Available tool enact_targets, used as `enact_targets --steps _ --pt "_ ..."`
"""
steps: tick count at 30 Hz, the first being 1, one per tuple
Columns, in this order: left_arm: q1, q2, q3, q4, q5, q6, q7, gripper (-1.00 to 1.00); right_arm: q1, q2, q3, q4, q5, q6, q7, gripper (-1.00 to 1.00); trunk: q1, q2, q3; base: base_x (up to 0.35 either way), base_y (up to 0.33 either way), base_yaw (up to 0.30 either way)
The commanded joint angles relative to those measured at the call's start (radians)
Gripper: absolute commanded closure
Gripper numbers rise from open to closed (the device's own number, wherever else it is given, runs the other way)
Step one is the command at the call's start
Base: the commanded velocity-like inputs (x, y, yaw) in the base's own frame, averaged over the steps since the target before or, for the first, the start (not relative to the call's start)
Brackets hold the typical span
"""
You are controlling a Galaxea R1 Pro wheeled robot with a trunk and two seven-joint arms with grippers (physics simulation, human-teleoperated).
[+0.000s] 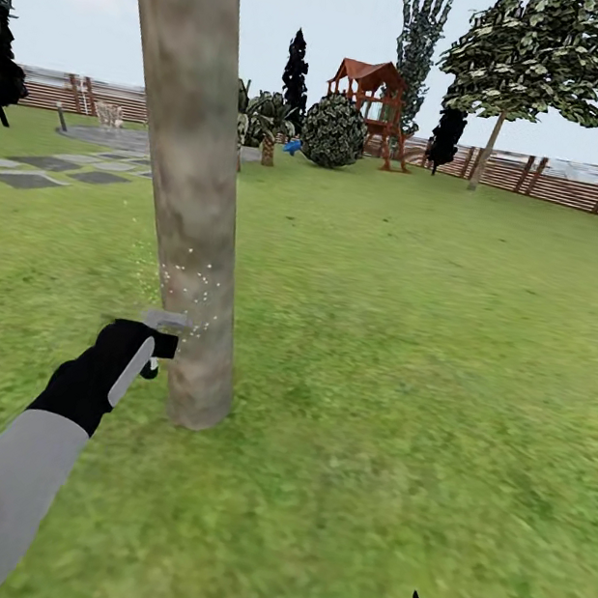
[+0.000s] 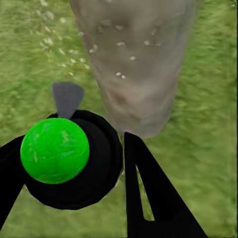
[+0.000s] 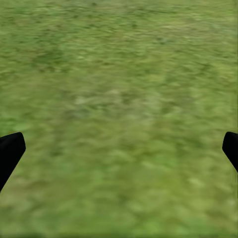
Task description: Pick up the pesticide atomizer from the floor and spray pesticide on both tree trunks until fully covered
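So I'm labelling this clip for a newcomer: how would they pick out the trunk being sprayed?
On the green lawn, look left of centre for the thick tree trunk rising out of frame. The left gripper holds the atomizer beside its base. Unlike the thin-trunked trees by the fence, it is flecked with pale spray droplets.

The tree trunk looks like rough, matt, mottled grey-brown bark flecked with pale droplets. The pesticide atomizer has a glossy green plastic-looking ball in a smooth black collar. The lawn is matt grass; the fence is brown slatted wood.
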Motion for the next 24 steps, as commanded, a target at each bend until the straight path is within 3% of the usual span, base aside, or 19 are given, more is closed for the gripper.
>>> enact_targets --steps 1,4,6,8,11,13,15,20,24 --pt "-0.001 -0.018 -0.013 -0.001 -0.001 0.005 0.012 1.0 -0.002 0.001 -0.008 -0.002 0.006 -0.004 0.008 -1.0 0.0 0.0 -0.001 0.0 0.0 0.0" --pt "-0.001 -0.063 -0.031 0.0 0.001 0.005 0.011 1.0 -0.002 0.001 -0.008 -0.002 0.006 -0.004 0.008 -1.0 0.0 0.0 -0.001 0.0 0.0 0.0" --pt "0.0 -0.075 -0.034 -0.004 -0.001 0.006 0.011 1.0 -0.002 0.001 -0.008 -0.002 0.006 -0.004 0.008 -1.0 0.0 0.0 -0.001 0.0 0.0 0.0" --pt "0.0 -0.068 -0.03 -0.006 -0.003 0.006 0.011 1.0 -0.002 0.001 -0.008 -0.002 0.006 -0.004 0.008 -1.0 0.0 0.0 -0.001 0.0 0.0 0.0" --pt "-0.002 0.008 0.017 -0.01 0.003 0.009 0.009 1.0 -0.002 0.001 -0.008 -0.002 0.006 -0.004 0.008 -1.0 0.0 0.0 -0.001 0.0 0.0 0.0" --pt "-0.002 0.03 0.03 -0.013 0.006 0.01 0.008 1.0 -0.002 0.001 -0.008 -0.001 0.006 -0.004 0.008 -1.0 0.0 0.0 -0.001 0.0 0.0 0.0" --pt "-0.002 0.026 0.024 -0.038 0.005 0.008 0.008 1.0 -0.002 0.001 -0.008 -0.001 0.006 -0.004 0.008 -1.0 0.0 0.0 -0.001 0.0 0.0 0.0" --pt "-0.001 -0.033 -0.044 -0.099 -0.002 0.011 0.016 1.0 -0.001 0.001 -0.008 -0.001 0.006 -0.004 0.008 -1.0 0.0 0.0 -0.001 -0.129 0.0 0.0" --pt "-0.002 -0.015 -0.032 -0.108 -0.006 0.017 0.015 1.0 -0.002 0.001 -0.008 -0.001 0.006 -0.004 0.008 -1.0 0.0 0.0 -0.001 -0.02 0.0 0.0"
